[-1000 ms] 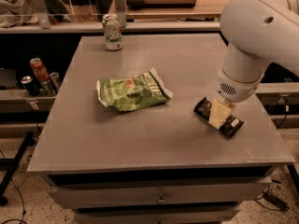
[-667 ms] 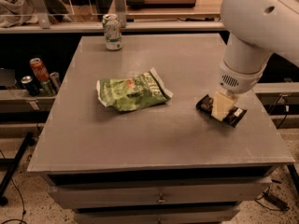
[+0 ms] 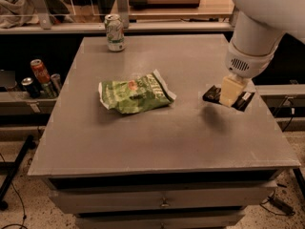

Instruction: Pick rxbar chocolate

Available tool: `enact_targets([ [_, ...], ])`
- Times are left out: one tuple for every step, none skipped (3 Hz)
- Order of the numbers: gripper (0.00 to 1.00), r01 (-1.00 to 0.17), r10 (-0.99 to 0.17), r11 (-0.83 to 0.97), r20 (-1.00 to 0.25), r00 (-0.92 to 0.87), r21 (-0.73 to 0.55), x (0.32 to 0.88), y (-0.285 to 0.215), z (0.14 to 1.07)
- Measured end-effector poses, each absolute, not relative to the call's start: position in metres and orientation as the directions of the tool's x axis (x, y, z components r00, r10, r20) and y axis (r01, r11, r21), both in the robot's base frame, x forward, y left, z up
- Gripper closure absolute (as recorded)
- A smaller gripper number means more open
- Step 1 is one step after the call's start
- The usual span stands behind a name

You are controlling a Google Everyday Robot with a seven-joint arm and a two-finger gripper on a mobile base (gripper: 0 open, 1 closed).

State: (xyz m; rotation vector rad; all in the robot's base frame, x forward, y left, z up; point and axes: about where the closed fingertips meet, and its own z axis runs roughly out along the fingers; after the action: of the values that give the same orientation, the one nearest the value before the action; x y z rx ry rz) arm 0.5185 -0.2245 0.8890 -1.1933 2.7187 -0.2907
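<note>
- The gripper, at the end of the bulky white arm, hangs over the right side of the flat grey worktop, near its right edge.
- Its pale jaws are drawn narrow across the middle of the small, flat, dark brown-black rxbar chocolate bar. The wrapper's two ends stick out on either side.
- A second ago the bar lay flat on the worktop under the gripper. Now it sits higher, slightly tilted, with a soft shadow on the surface beneath it.
- From that shadow, I judge the bar to be clear of the worktop and carried by the jaws alone.
- For the task, this means the grasp is made and the lift has begun. What seems left is to raise the bar further and keep hold of it.
- The grip spans only the bar's middle on a smooth wrapper, so the bar could swivel or slip if the arm jerks.
- The crumpled green foil chip bag at mid-worktop and the upright pale green drink can at the back left have not shifted. Both stand well apart from the gripper.
</note>
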Motion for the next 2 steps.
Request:
enact_targets([
  [1.00,-0.714,-0.754,0.647,-0.083,-0.652,-0.267,0.525,-0.224,0.904],
  [1.00,-0.716,-0.767,0.632,-0.110,-0.632,-0.295,0.530,-0.223,0.921],
])
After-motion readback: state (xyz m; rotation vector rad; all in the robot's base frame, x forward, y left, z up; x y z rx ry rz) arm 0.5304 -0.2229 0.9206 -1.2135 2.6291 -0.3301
